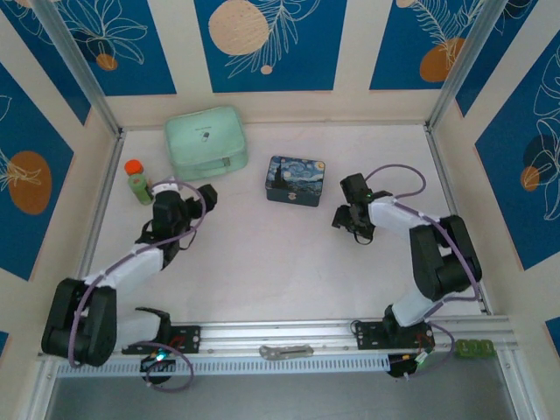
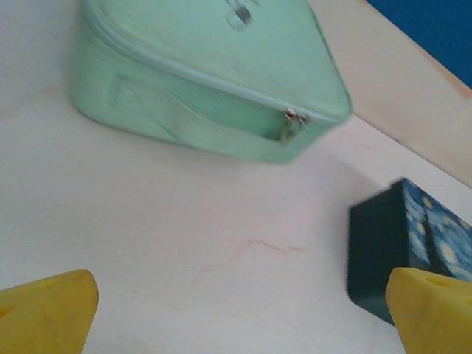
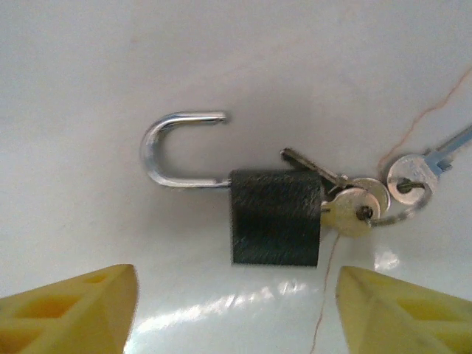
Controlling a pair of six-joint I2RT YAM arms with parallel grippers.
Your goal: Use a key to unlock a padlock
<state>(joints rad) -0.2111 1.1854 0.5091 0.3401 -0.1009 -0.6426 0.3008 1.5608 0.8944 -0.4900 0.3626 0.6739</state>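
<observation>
Pale table (image 1: 262, 262), walled on three sides.

Far left: mint zip case (image 1: 206, 143). Zipped shut, judging by the pull parked at the corner; contents hidden. Just beside its near-left corner, small bottle (image 1: 137, 182), orange cap on. Toward centre: dark blue night-sky tin (image 1: 295, 179), lid down, inside unseen.

Left gripper (image 2: 240, 317): yellow fingers spread wide, nothing between them. Aimed at bare table between case and tin, well apart from the lock.

Right gripper (image 3: 236, 310): fingers likewise wide apart, holding nothing, poised over the table right of the tin. Plainly the nearer arm.

Padlock (image 3: 274, 217): flat on the table straight ahead of the right jaws, just beyond the fingertips, roughly centred on the gap. Dark body in the wrist view. Long axis crosswise to the reach, in line with the jaws' spread: shackle (image 3: 166, 151) toward one finger, keyhole end toward the other. Free leg of the shackle clear of the body, so apparently sprung open.

Key (image 3: 345, 212): seated in the body's end opposite the shackle, brass-toned head showing, bunched with spare keys (image 3: 411, 179) fanned outward.

Judged unlocked already. For any further grip, probably a wrist turn first, to close across the body's short width rather than along shackle and key.
</observation>
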